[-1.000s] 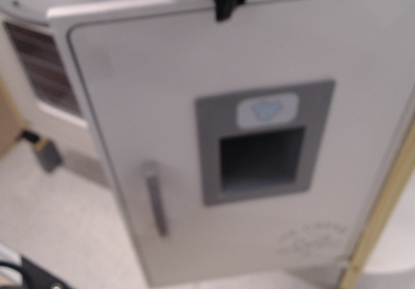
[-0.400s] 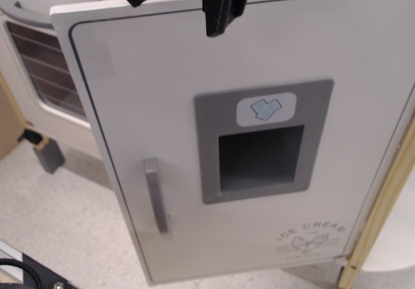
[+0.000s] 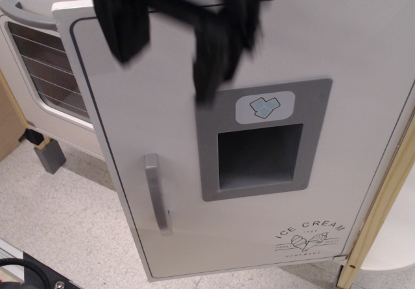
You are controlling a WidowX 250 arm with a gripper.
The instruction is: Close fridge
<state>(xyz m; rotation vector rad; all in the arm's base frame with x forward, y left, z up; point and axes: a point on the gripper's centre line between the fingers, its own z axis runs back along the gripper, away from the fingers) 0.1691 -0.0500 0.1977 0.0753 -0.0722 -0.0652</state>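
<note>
Observation.image view: our gripper point(image 3: 172, 49), its two black fingers spread apart and holding nothing, hangs before the fridge point(image 3: 259, 140) door, which fills the frame, ajar. We judge it light, stiff, best pushed on its flat panel.

gripper point(image 3: 170, 46) dropped lower over the fridge point(image 3: 259, 224) door face, now motion-blurred, fingers still spread
</note>
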